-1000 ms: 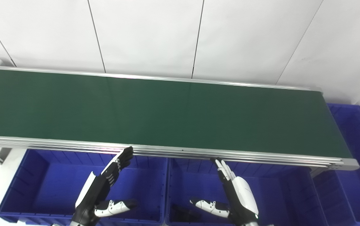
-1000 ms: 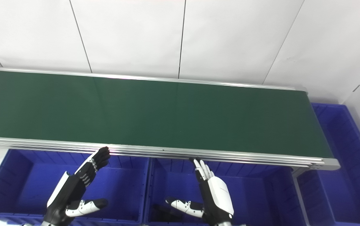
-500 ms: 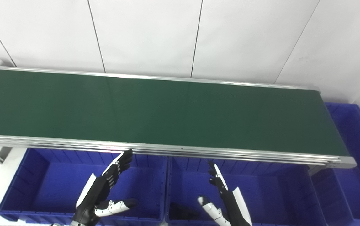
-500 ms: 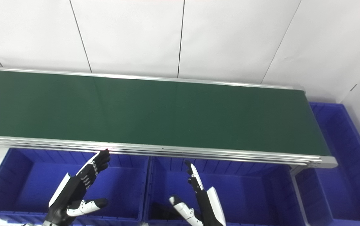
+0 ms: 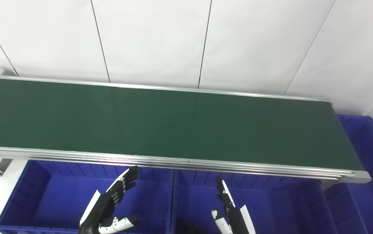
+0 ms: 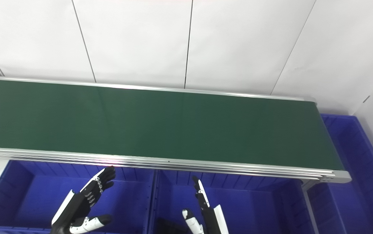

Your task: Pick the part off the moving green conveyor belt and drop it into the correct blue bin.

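Hovering over the blue bins along the belt's near side, both robot hands are empty with fingers spread apart. The left robot hand sits at about 7 o'clock in the frame, above the left blue bin, its fingers pointing up toward the conveyor's aluminium rail but stopping short of it, thumb stretched out sideways. The right robot hand is at about 6 o'clock over the middle blue bin, turned edge-on, fingers extended upward, also short of the rail.

The green conveyor belt runs from 9 o'clock to 3 o'clock across the middle of the view, and no part shows on its surface. A dark object, possibly a part, lies on the floor of the middle blue bin just left of the right robot hand; it is cut by the frame edge and too dark to identify. A third blue bin stands at the belt's end at 4 o'clock. White wall panels fill the background.
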`<state>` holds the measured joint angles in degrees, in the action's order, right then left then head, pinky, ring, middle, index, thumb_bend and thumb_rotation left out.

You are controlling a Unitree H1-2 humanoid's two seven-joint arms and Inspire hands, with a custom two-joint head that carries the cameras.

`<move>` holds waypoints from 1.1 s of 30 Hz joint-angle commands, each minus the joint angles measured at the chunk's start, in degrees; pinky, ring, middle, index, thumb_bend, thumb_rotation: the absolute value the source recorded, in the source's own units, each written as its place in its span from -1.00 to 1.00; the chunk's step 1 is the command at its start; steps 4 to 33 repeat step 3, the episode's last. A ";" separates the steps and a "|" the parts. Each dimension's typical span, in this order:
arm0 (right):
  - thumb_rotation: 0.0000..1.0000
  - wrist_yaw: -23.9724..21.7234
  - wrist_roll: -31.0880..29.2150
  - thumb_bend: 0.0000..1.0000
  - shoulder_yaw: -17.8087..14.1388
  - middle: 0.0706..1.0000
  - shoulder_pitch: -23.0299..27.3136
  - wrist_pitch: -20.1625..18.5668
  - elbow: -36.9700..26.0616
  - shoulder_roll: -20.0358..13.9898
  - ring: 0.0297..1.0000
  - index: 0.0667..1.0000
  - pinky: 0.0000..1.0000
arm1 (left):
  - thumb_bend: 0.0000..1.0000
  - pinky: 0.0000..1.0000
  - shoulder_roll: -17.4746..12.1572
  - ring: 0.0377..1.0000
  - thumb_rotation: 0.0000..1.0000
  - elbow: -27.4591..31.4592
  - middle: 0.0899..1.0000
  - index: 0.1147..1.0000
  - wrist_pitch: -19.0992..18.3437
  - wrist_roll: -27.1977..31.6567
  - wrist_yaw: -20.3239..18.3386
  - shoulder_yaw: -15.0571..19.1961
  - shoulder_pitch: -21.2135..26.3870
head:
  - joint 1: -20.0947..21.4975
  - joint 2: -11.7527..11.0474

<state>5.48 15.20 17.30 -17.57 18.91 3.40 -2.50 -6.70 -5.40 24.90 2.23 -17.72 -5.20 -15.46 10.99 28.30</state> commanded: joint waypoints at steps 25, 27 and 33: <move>1.00 0.22 0.20 0.41 -0.60 1.00 0.36 3.65 -0.94 0.81 0.99 1.00 0.94 | 0.49 0.82 -0.17 0.88 0.00 0.44 0.87 0.81 2.03 0.14 -0.33 0.23 0.82 | -0.12 -0.11; 1.00 0.22 0.20 0.41 -0.60 1.00 0.36 3.65 -0.94 0.81 0.99 1.00 0.94 | 0.49 0.82 -0.17 0.88 0.00 0.44 0.87 0.81 2.03 0.14 -0.33 0.23 0.82 | -0.12 -0.11; 1.00 0.22 0.20 0.41 -0.60 1.00 0.36 3.65 -0.94 0.81 0.99 1.00 0.94 | 0.49 0.82 -0.17 0.88 0.00 0.44 0.87 0.81 2.03 0.14 -0.33 0.23 0.82 | -0.12 -0.11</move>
